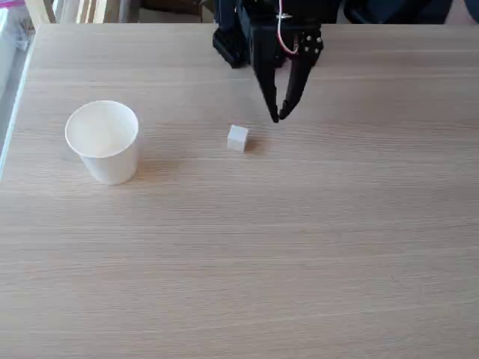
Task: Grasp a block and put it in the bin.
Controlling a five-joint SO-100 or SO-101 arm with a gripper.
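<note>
The black pincer [277, 114] hangs down from the arm at the far edge of the bench [299, 247], its two fingers running together to a point, tips touching, with nothing between them. A red and white wire loops at the top of it. The tip sits just above the wood, a little behind and to the right of the block [237, 138] in the fixed view, near it but not touching.

The block (a small pale cube) rests flat on the bench by itself, about mid-width. Well to its left stands the bin [103, 142], a white paper cup, upright and mouth open, throwing a soft shadow to its right. The cube and the cup are well apart.
</note>
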